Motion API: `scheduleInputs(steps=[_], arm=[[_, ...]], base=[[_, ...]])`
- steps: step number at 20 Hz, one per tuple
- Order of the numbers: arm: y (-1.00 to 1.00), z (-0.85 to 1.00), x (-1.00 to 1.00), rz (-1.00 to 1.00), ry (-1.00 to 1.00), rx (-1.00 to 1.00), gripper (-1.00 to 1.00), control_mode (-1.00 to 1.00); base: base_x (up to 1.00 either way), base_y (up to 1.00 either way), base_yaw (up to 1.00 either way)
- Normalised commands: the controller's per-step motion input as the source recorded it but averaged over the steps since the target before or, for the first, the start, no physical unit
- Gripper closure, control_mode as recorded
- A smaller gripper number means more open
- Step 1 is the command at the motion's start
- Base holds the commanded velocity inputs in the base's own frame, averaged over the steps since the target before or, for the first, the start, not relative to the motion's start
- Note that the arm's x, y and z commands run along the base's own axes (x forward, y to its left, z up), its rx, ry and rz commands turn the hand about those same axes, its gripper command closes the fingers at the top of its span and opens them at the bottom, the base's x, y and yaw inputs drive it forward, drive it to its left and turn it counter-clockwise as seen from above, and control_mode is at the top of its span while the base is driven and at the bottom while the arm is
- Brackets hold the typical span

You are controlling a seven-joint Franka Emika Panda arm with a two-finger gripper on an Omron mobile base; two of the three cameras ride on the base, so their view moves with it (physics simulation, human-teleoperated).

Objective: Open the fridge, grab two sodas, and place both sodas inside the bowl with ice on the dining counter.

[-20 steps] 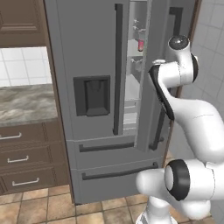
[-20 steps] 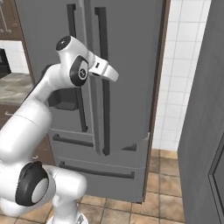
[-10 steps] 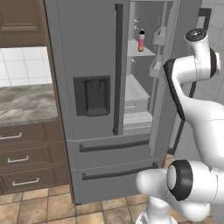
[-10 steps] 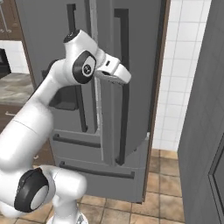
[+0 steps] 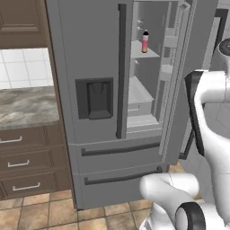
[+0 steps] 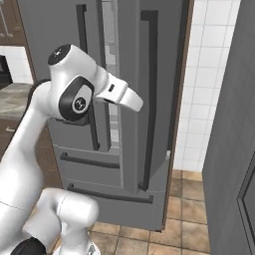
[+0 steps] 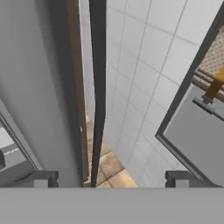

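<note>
While the fridge (image 5: 99,108) stands with its right door swung out, one soda (image 5: 145,42) sits on a high shelf inside. Down in the hand view, the gripper (image 7: 111,177) looks open, maybe holding nothing, near the door's edge.

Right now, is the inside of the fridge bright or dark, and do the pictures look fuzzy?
Left base view: the fridge inside is evenly pale grey, without glare, and the soda looks soft-edged. Hand view: the fingertips are blurry blocks; the door edge runs slanted.
</note>
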Motion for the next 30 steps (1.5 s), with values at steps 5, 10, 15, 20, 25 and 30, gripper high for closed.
scheduleInputs(steps=[5, 10, 15, 20, 25, 30], arm=[[0.97, 0.0, -0.34, 0.04, 0.09, -0.2, -1.0, -1.0], [1.0, 0.03, 0.04, 0.07, 0.17, -0.3, -1.0, -1.0], [0.81, -0.01, 0.72, 0.08, 0.25, -0.23, -1.0, -1.0], [0.36, -0.02, 0.99, 0.2, 0.13, -0.06, -1.0, -1.0], [0.01, 0.0, 1.0, 0.17, 0.1, -0.01, -1.0, -1.0], [-0.34, 0.0, 0.88, 0.09, 0.11, -0.04, -1.0, -1.0]], base=[[0.0, 0.0, 0.0], [0.0, 0.0, 0.0], [0.0, 0.0, 0.0], [0.0, 0.0, 0.0], [0.0, 0.0, 0.0], [0.0, 0.0, 0.0]])
